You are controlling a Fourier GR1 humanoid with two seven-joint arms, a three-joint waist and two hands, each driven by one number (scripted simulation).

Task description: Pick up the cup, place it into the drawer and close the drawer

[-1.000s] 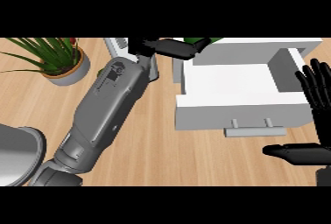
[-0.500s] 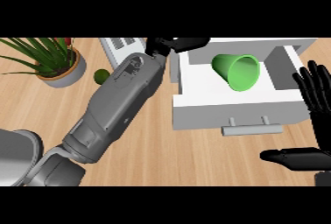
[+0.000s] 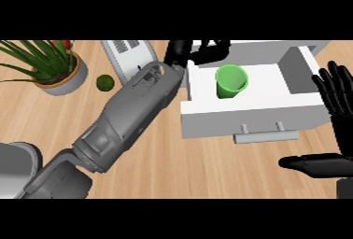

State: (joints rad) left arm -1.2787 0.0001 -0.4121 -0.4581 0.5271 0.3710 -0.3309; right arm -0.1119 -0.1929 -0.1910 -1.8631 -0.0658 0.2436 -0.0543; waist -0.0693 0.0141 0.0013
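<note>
A white drawer (image 3: 207, 121) stands open at the upper right of the frame, a green cup (image 3: 230, 82) standing inside it near the back. The left hand (image 3: 204, 50) hovers just above the cup, fingers curled on nothing. At the right edge, the right hand (image 3: 336, 95) rests with fingers spread. A potted plant (image 3: 48, 65) fills the upper left, a lime (image 3: 105, 83) beside it.

Cup (image 3: 230, 81) newly in drawer (image 3: 252, 122), clear of left hand (image 3: 203, 50).
</note>
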